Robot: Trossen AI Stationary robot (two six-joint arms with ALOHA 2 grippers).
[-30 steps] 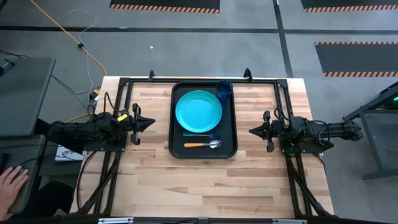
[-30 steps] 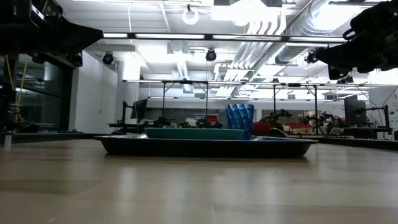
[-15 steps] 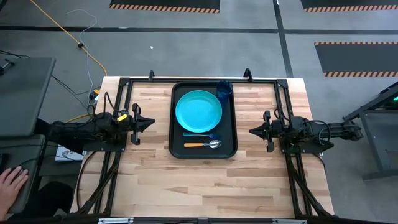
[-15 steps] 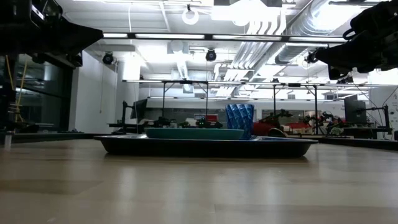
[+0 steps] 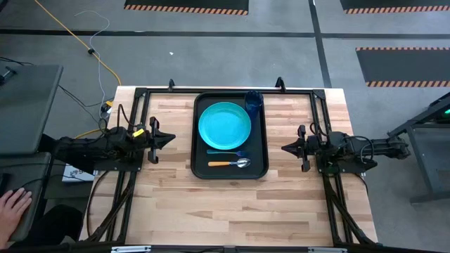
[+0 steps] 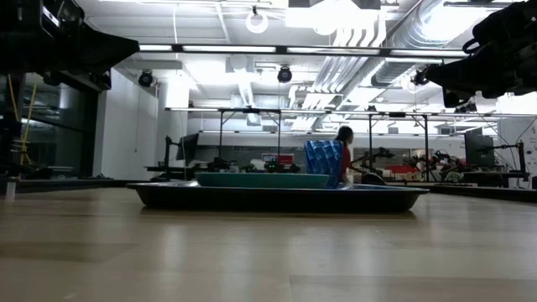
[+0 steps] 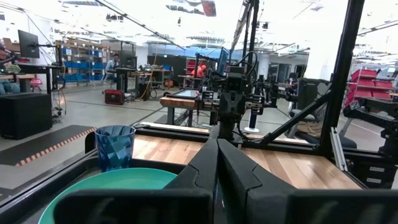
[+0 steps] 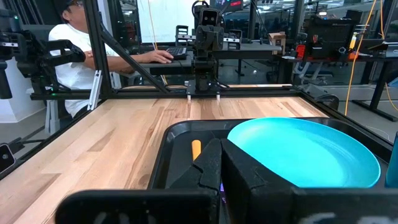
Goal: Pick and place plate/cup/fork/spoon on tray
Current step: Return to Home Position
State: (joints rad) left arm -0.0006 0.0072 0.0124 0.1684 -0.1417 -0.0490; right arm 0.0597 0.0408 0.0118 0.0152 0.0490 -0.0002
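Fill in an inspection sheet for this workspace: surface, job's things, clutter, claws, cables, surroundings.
Surface: wooden table, black tray at its middle.
Job's things: plate, cup, fork and spoon all on the tray; cup in a corner beside the plate, fork lying alongside the spoon.
Clutter: nothing seen.
Claws: left claw and right claw shut, empty, one on each side of the tray, clear of it.
Cables: yellow cable on the floor, running to the table's left side.
Surroundings: a person's hand left of the table.
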